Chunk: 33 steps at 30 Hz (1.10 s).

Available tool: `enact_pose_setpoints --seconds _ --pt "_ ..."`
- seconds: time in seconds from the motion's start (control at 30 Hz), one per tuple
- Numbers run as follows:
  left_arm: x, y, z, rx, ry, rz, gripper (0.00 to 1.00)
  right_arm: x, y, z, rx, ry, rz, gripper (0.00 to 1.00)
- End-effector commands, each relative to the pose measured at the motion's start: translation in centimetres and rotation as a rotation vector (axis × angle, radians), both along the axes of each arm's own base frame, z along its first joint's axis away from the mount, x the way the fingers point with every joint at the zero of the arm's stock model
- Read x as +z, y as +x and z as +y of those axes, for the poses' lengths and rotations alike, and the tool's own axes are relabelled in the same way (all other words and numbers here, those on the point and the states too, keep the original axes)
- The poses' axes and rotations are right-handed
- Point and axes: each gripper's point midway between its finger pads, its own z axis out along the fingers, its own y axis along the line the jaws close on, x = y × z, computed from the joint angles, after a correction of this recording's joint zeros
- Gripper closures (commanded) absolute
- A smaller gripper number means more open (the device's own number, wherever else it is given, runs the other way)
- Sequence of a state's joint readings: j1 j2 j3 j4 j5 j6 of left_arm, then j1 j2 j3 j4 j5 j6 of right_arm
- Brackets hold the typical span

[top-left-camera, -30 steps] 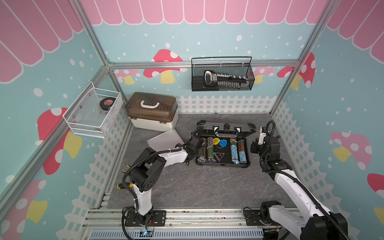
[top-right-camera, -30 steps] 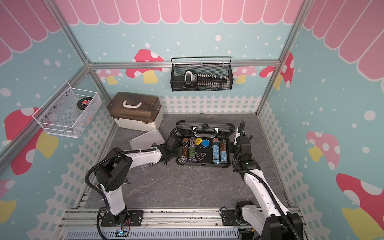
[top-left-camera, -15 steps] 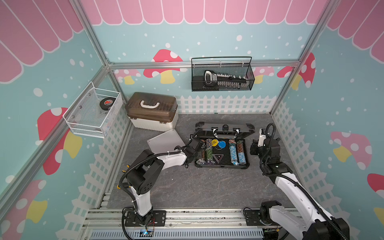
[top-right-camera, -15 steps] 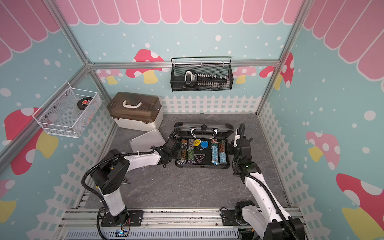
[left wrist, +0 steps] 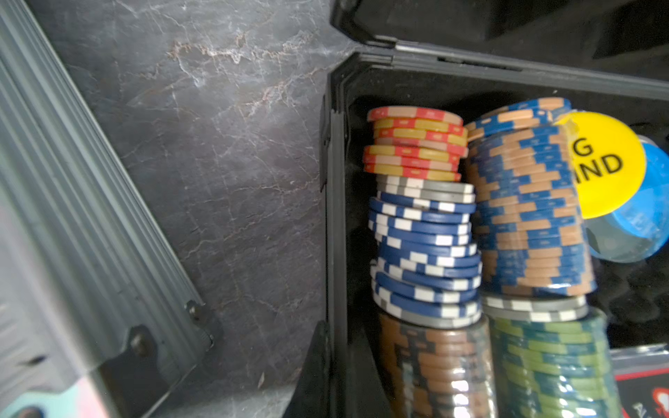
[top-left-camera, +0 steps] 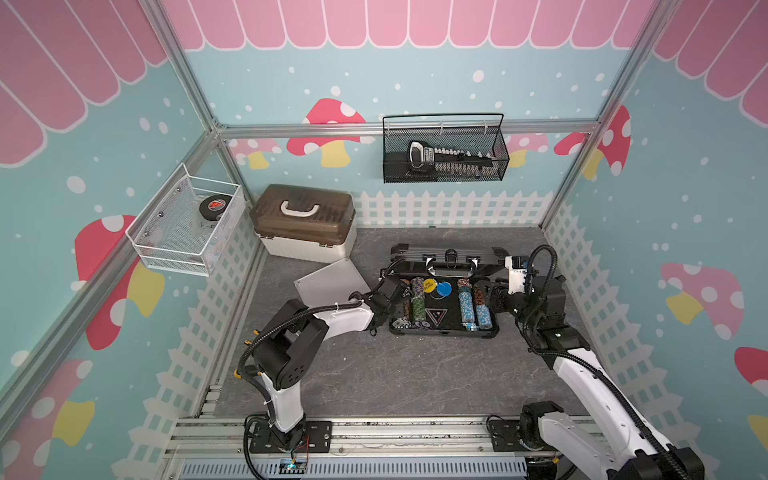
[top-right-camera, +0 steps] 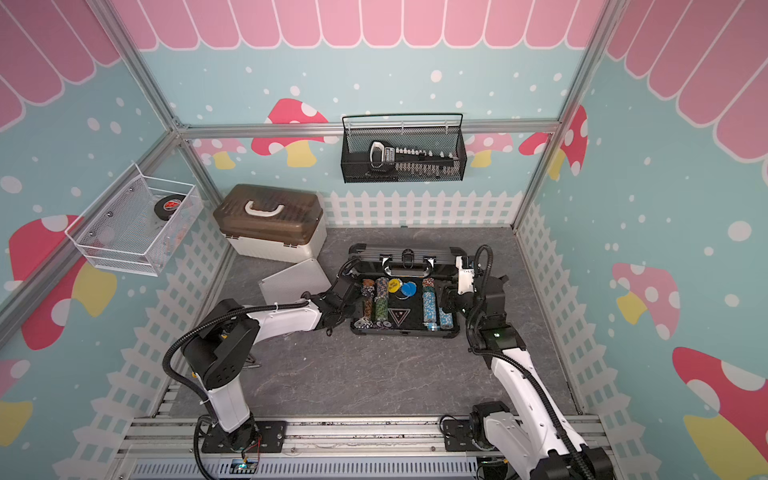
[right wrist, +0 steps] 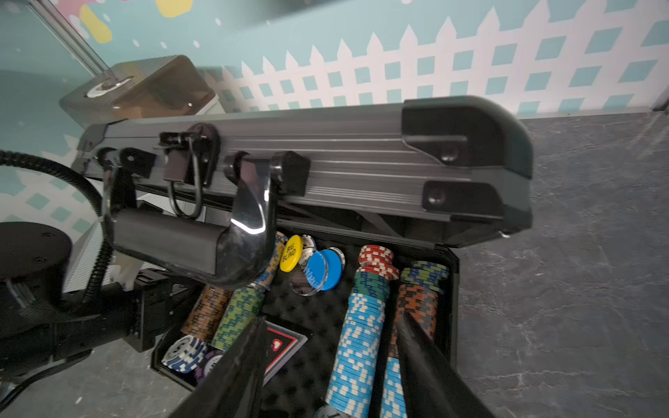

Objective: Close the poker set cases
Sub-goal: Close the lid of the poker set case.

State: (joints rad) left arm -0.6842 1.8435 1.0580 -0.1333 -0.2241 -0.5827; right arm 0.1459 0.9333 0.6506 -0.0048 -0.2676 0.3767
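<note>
Dark marbled tabletop (top-left-camera: 415, 374), mushroom-print walls (top-left-camera: 291, 75), white fence trim (top-left-camera: 449, 208) — dark-grey case (top-left-camera: 444, 253) lid half raised; left gripper (top-left-camera: 397, 286) closed, right gripper (right wrist: 331, 325) wide.

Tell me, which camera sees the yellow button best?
The right wrist view: the yellow button shows whole, its words readable. In the left wrist view it looks bigger, but chips hide one edge. In both top views it is a tiny dot.
</note>
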Motion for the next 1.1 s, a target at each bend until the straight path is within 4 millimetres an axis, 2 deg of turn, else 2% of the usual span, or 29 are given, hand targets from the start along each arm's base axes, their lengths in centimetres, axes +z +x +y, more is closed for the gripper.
enact_pose_setpoints --seconds 0.0,0.23,0.53,0.7,0.87,1.07 --pt "0.5 -1.4 -0.3 -0.056 0.015 0.018 1.0 3.3 0.2 1.6 0.059 0.121 -0.055 0.39" --pt "0.4 -1.4 -0.1 -0.055 0.023 0.012 1.0 4.7 1.9 2.5 0.065 0.244 -0.066 0.39" --pt "0.4 -1.4 -0.2 -0.065 0.025 0.007 1.0 4.3 4.0 3.6 0.068 0.282 -0.029 0.43" --pt "0.5 -1.4 -0.2 -0.066 0.025 0.004 1.0 3.7 4.5 4.4 0.082 0.289 -0.006 0.45" --pt "0.4 -1.5 -0.1 -0.065 0.028 0.004 1.0 3.2 4.7 4.9 0.088 0.305 0.006 0.52" --pt "0.7 -1.4 0.2 -0.057 0.035 -0.006 1.0 2.7 4.4 5.0 0.088 0.305 0.018 0.68"
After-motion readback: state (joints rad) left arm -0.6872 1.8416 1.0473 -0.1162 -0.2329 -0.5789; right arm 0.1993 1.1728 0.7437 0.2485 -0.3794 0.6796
